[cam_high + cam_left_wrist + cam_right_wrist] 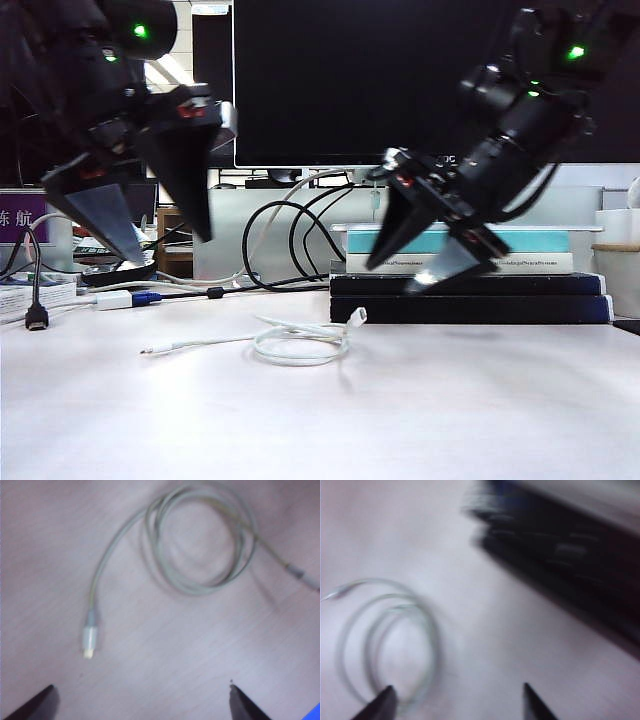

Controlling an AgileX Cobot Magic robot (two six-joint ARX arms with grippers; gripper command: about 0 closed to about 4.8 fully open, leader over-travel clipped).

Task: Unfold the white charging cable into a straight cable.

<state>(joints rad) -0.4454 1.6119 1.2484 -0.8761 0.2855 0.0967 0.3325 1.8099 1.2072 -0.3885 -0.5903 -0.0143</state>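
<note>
The white charging cable [296,360] lies coiled in a small loop on the white table [450,410]. One plug [356,316] sticks up at the loop's right, and the other end [160,349] trails left. My left gripper [170,250] hangs open above and left of the coil. Its wrist view shows the loop [192,589] and a white plug [90,640] on the table, beyond the wide-apart gripper [141,687]. My right gripper [393,277] is open, tilted down above and right of the coil. In its blurred wrist view the loop [436,655] lies near one side of the gripper [457,686], with nothing between the fingers.
A stack of books [470,285] stands behind the right gripper, seen dark in the right wrist view [560,555]. Black cables [270,240], a white adapter with a blue plug [115,299] and a hanging black plug [37,318] sit at the back left. A monitor [400,80] stands behind.
</note>
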